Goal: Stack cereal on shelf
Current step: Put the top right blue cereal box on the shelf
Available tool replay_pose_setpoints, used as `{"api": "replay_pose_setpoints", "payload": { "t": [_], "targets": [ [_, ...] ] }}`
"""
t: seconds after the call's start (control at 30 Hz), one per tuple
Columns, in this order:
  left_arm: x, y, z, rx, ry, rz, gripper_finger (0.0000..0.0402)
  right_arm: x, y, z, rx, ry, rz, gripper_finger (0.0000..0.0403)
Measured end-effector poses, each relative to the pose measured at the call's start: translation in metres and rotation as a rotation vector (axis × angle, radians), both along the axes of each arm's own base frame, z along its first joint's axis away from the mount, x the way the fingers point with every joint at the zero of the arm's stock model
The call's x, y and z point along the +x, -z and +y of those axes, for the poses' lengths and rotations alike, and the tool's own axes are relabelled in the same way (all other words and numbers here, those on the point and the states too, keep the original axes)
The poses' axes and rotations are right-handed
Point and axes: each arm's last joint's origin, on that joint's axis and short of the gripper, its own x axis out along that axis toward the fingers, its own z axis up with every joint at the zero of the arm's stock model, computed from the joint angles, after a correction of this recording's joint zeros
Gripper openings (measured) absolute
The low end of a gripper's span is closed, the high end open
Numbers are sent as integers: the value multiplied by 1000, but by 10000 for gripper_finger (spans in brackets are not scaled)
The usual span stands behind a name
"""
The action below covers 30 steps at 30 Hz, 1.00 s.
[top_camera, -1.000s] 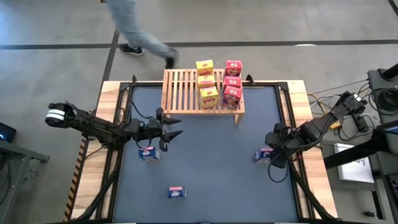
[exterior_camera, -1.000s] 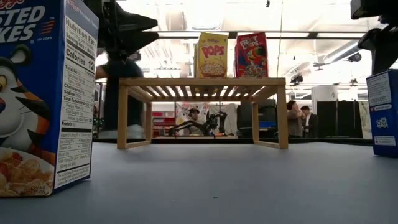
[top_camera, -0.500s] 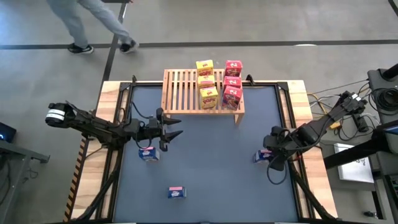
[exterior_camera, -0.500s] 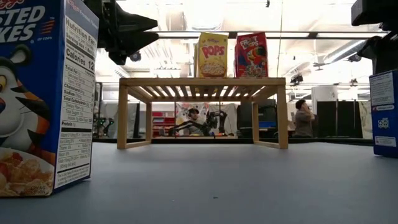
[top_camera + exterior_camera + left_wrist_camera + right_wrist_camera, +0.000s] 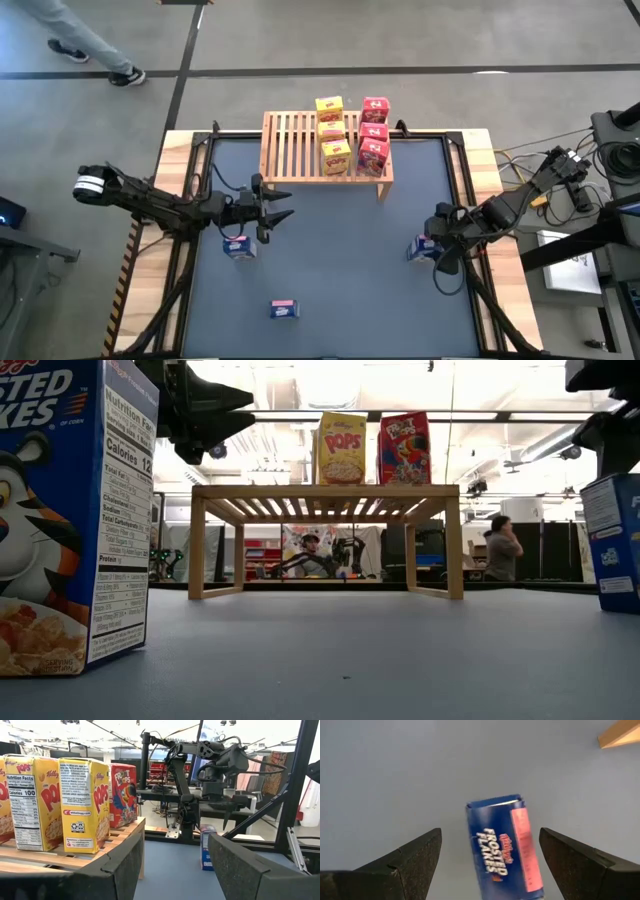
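Note:
The wooden shelf (image 5: pixel 325 145) stands at the table's far edge with three yellow cereal boxes (image 5: pixel 334 131) and three red ones (image 5: pixel 374 131) upright on its slats. My left gripper (image 5: pixel 277 206) hovers open in front of the shelf, above a blue box (image 5: pixel 238 246) that stands on the table. My right gripper (image 5: pixel 490 832) is open and points steeply down over another upright blue box (image 5: pixel 502 845). Its fingers stand on either side of that box with gaps showing. A third blue box (image 5: pixel 284 310) lies near the front edge.
The left half of the shelf's slats (image 5: pixel 290 145) is bare. Black frame rails (image 5: pixel 190 230) run along the table's sides. The grey mat (image 5: pixel 340 270) between the arms is open. A person (image 5: pixel 85 45) walks on the floor beyond the far edge.
My right gripper has tipped a little further down over the blue box, staying open and in place. The person beyond the far edge has walked away toward the left.

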Motion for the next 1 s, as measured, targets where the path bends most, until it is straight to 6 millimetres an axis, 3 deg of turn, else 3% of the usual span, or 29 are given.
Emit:
{"api": "replay_pose_setpoints", "payload": {
  "t": [0.57, 1.0],
  "targets": [
    [0, 0, 0, -7, 1, 4, 208, -2, 33, -1, -8, 12, 49, 325],
    [0, 1, 0, -15, 3, 5, 208, 0, 34, -1, -33, 26, 9, 325]
  ]
}}
